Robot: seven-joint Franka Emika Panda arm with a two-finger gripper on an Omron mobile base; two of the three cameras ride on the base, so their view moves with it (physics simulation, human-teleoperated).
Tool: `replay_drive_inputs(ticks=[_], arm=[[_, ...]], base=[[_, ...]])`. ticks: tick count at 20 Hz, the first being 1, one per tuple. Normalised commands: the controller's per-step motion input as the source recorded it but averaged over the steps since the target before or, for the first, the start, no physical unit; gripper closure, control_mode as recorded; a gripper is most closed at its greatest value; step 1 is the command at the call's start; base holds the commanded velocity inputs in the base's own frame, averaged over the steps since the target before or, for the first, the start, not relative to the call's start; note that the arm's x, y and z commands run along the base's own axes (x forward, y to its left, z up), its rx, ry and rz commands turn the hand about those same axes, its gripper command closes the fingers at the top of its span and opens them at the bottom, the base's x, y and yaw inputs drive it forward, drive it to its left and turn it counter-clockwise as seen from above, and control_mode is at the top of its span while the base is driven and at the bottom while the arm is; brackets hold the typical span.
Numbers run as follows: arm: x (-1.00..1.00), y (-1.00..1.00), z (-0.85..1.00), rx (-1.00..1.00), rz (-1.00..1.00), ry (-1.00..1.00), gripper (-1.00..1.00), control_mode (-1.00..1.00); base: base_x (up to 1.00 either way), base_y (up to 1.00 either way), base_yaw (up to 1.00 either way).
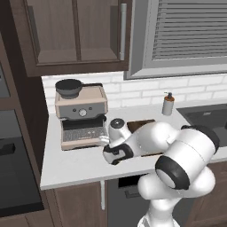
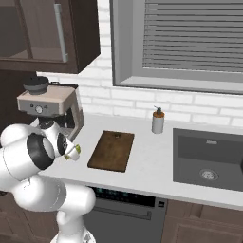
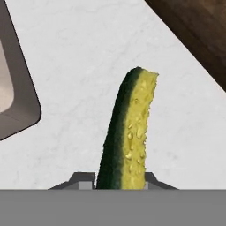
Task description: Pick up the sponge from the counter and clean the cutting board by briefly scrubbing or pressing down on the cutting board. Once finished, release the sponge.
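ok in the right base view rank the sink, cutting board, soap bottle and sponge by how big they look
1. sink
2. cutting board
3. soap bottle
4. sponge, just a sliver showing at the gripper, so its rank is unsure.

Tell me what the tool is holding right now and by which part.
The tool holds the sponge, pinched at one end across its thin sides; the rest sticks out over the counter, beside the cutting board.

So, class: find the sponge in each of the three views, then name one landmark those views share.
Left base view: I cannot make the sponge out; the arm covers that spot.
Right base view: sponge at left of centre, at the end effector, left of the cutting board.
Hand view: sponge at bottom centre, standing up over the counter.
Shared landmark: the cutting board.
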Motion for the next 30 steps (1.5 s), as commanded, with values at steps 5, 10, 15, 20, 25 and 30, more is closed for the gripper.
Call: replay_drive_inputs(ticks=[5, 10, 15, 20, 25, 30], arm=[[-0.06, -0.05, 0.21, 0.00, 0.00, 0.04, 1.00, -1.00], [-0.52, -0.23, 0.57, 0.00, 0.00, -0.09, 1.00, -1.00], [-0.10, -0.47, 0.52, 0.00, -0.01, -0.01, 1.00, -1.00], [0.00, -0.61, 0.28, 0.00, -0.06, 0.00, 1.00, -1.00], [0.00, -0.54, 0.00, 0.00, 0.00, 0.02, 1.00, -1.00], [0.00, -0.59, 0.00, 0.00, -0.03, 0.01, 1.00, -1.00]], base=[[0.00, 0.00, 0.00], [0.00, 0.00, 0.00], [0.00, 0.00, 0.00], [0.00, 0.00, 0.00], [0.00, 0.00, 0.00], [0.00, 0.00, 0.00]])
